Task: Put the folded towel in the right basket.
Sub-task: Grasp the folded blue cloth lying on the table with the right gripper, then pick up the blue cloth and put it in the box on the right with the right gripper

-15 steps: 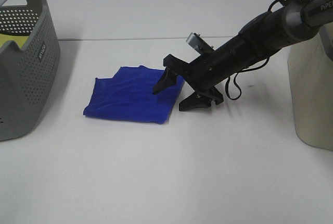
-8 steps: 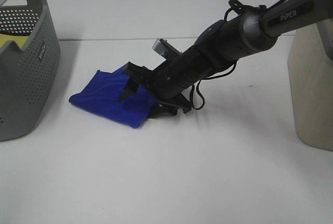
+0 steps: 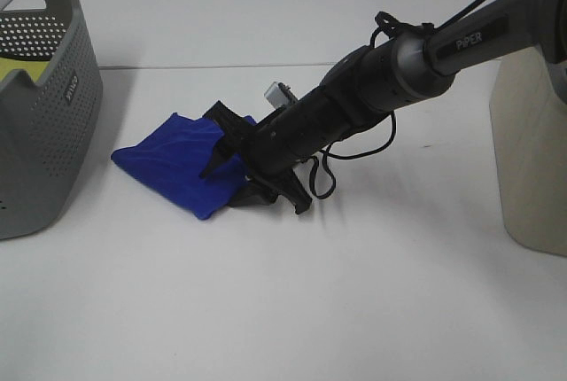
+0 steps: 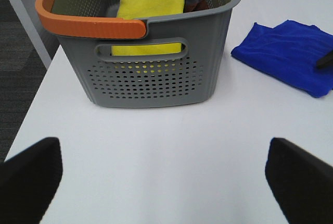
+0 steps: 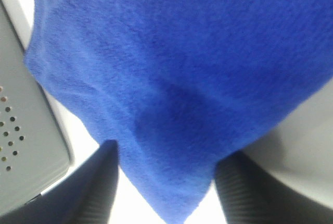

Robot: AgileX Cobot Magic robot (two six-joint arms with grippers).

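On the white table (image 3: pixel 354 310), well apart from the beige right basket (image 3: pixel 532 151), the right gripper (image 3: pixel 241 175) is closing, partly open, astride the near edge of the blue folded towel (image 3: pixel 164 159), gripping nothing, so it should probably close deep over every layer before lifting.

Right arm (image 3: pixel 399 71): black rounded tube sections; a grey sleeve (image 3: pixel 425 51) is carrying white "PiPER" lettering (image 3: pixel 470 38); a thin black cable (image 3: pixel 321 175) is looping loose; a small grey box (image 3: pixel 279 95) is riding on top; black wedge-shaped jaws. Left jaws are showing as two black rounded pads (image 4: pixel 28 174).
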